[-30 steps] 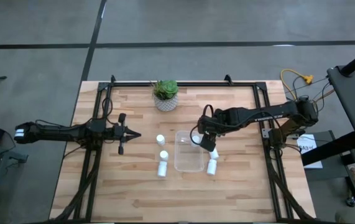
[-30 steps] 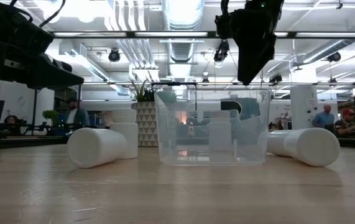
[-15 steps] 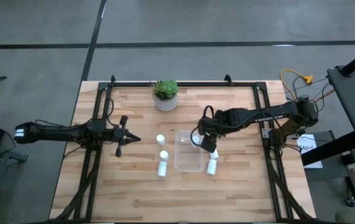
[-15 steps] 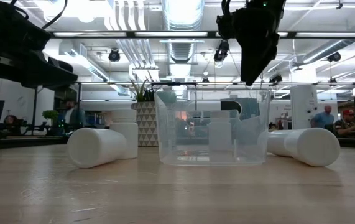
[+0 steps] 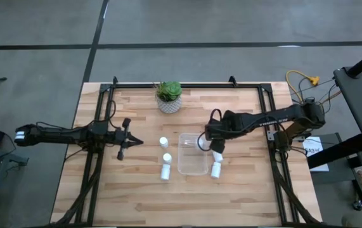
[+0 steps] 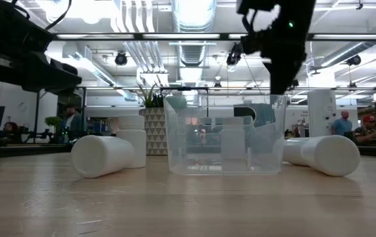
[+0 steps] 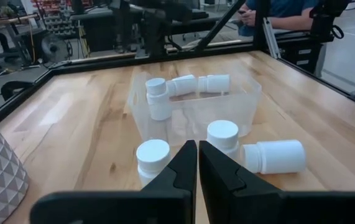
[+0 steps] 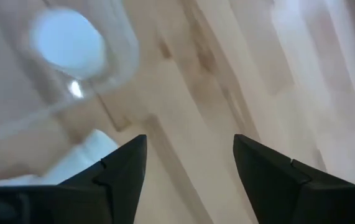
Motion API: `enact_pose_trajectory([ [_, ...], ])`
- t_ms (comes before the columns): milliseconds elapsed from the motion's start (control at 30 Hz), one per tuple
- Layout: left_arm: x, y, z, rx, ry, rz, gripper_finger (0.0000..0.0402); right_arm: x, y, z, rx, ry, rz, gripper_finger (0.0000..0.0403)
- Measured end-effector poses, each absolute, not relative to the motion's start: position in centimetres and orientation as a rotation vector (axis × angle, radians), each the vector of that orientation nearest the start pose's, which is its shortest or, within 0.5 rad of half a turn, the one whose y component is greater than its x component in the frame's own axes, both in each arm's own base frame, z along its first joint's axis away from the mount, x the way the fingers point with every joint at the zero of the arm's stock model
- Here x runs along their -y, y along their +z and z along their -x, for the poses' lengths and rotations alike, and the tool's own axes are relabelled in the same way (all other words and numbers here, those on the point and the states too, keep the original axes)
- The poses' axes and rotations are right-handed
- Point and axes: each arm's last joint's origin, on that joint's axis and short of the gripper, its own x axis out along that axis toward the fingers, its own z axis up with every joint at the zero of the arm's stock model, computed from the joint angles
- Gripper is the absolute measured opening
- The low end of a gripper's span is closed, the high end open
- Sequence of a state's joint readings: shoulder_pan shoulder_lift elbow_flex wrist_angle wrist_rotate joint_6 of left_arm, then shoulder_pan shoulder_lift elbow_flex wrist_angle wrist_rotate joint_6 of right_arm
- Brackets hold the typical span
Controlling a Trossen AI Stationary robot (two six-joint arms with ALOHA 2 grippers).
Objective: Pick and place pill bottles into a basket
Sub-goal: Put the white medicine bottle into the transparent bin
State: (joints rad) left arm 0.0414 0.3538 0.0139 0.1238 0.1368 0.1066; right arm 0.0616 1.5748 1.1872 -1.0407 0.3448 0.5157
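Note:
The clear basket (image 5: pixel 192 161) stands mid-table with one pill bottle upright inside (image 7: pixel 156 99). Two bottles stand (image 5: pixel 163 142) (image 5: pixel 167 158) and one lies on its side (image 5: pixel 165 171) to its left. Two more lie on their sides to its right (image 7: pixel 214 82) (image 5: pixel 216 169). My right gripper (image 5: pixel 214 145) is open and empty, pointing down above the table just right of the basket's far right corner (image 8: pixel 102 62). My left gripper (image 5: pixel 132 140) is shut and empty, level above the table left of the bottles.
A whitish pot with a green plant (image 5: pixel 168 97) stands at the far edge, left of centre. Black frame rails (image 5: pixel 95 158) run along the table's left and right sides. Bare wood (image 5: pixel 187 202) lies toward the near edge. People show in the room behind (image 6: pixel 343 124).
My right gripper has moved slightly toward the table's right edge, and now hangs just right of the basket's far right corner. The bottles and the basket have stayed where they were.

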Motion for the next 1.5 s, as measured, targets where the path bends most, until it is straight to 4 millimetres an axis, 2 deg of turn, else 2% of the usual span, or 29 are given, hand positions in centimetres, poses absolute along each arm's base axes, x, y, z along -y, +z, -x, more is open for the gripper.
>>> enact_pose_trajectory([
  [133,-0.1,14.8,-11.7,-0.212,-0.106,-0.087,0.0,-0.6,22.2,-27.0,-1.296,-0.644,-0.148,0.0205],
  [333,-0.1,14.9,-11.7,-0.208,-0.103,-0.065,0.0,-1.1,22.2,-25.3,-1.132,-0.587,-0.201,0.0175],
  [567,-0.1,14.9,-11.7,-0.202,-0.1,-0.065,0.0,-2.9,23.8,-22.0,-0.859,-0.317,-0.207,0.0136],
  [700,-0.1,15.0,-11.7,-0.198,-0.1,-0.065,0.0,-3.7,23.9,-20.1,-0.703,-0.09,-0.234,0.012],
  [800,-0.1,15.1,-11.7,-0.186,-0.1,-0.067,0.0,-3.8,23.6,-18.9,-0.601,0.014,-0.249,0.0111],
  [900,-0.1,15.3,-11.8,-0.168,-0.099,-0.069,0.0,-3.7,22.6,-17.6,-0.569,0.053,-0.244,0.0103],
  [1033,-0.1,15.3,-11.8,-0.166,-0.099,-0.069,0.0,-3.4,20.3,-16.1,-0.589,0.06,-0.234,0.0089],
  [1200,-0.1,15.3,-11.8,-0.17,-0.088,-0.078,0.0,-3.3,18.4,-15.2,-0.47,0.145,-0.158,0.0063],
  [1500,-0.1,15.9,-11.9,-0.107,-0.088,-0.118,0.0,-3.1,17.4,-13.9,-0.358,0.216,-0.01,0.001],
])
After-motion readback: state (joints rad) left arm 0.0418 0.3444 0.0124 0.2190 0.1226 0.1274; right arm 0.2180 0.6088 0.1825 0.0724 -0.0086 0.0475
